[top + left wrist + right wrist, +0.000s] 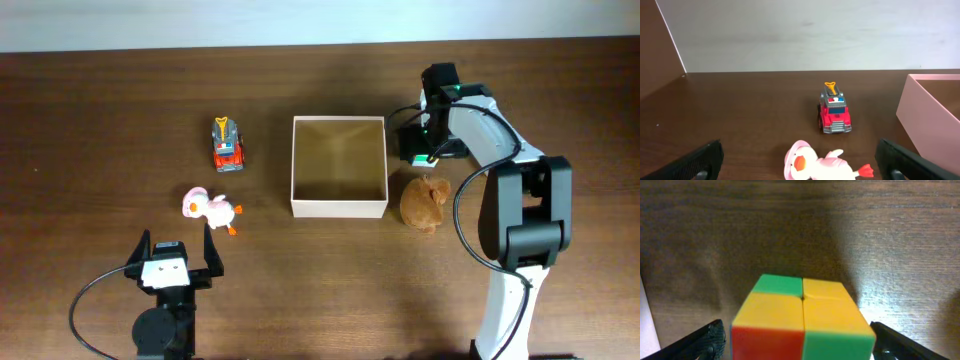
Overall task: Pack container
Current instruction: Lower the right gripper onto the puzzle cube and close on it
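- Left end effector (177, 238) spread wide over the bench (100, 120).
- Pink duck toy (208, 207) just ahead; brown plush toy (425, 202) by the container's near right corner.
- Container (339, 208) mid-bench (tan inside), toy fire truck (228, 144) to its left.
- Right end effector (419, 147) straddles a puzzle cube (802, 325); contact unclear.

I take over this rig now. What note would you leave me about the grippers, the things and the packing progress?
Left gripper: open, empty, near the pink duck toy.
Right gripper: open, jaws either side of the colour cube, not closed on it; the cube is beside the container's right wall.
Container: mid-table, nothing inside.
Red toy truck and duck lie to its left, brown plush toy by its right near corner.
Done: nothing packed. Left: all four toys.
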Robot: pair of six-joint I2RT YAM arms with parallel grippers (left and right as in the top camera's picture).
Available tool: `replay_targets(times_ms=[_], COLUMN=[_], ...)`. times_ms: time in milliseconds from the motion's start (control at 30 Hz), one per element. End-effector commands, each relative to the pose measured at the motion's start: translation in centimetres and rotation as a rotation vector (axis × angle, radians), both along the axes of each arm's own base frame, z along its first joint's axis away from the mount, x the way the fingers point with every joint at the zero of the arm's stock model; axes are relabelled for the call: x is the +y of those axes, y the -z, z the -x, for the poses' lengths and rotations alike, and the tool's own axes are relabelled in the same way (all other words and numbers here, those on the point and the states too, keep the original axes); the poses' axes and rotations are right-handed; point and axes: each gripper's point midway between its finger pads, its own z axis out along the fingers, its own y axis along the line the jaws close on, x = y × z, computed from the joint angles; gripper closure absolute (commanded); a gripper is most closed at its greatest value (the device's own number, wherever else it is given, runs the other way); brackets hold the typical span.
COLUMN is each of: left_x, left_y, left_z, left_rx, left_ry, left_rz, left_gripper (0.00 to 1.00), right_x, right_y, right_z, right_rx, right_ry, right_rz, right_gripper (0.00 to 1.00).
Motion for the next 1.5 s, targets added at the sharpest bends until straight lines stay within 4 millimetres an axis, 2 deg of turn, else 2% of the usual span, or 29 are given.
replay_targets(times_ms=[0,200,533,967,1200,1467], left_x=[0.4,0.4,0.4,0.4,0.4,0.4], left_y=[0.1,0.1,0.1,0.1,0.1,0.1], left_z=[0.0,0.0,0.0,0.0,0.0,0.0], left_rx=[-0.001,0.0,0.0,0.0,-0.001,0.0], left_ry=[-0.018,-0.018,-0.018,-0.018,-0.018,-0.018], left_rz=[-0.016,-0.016,-0.016,-0.016,-0.016,-0.016], left_gripper=[0.01,0.01,0.01,0.01,0.01,0.01], right_x=[-0.4,-0.5,-0.7,-0.7,-1.0,-1.1], right_y=[1.6,2.0,2.2,2.2,2.2,0.8], right_z=[0.4,0.4,-0.3,0.0,-0.1,-1.4], right_rx=[0.029,0.037,0.012,0.023,0.021,-0.018], right_ry=[-0.002,0.007,0.031,0.032,0.034,0.037], right_rz=[0.019,0.019,0.014,0.015,0.028,0.037], right_gripper=[0.07,0.12,0.13,0.27,0.28,0.34])
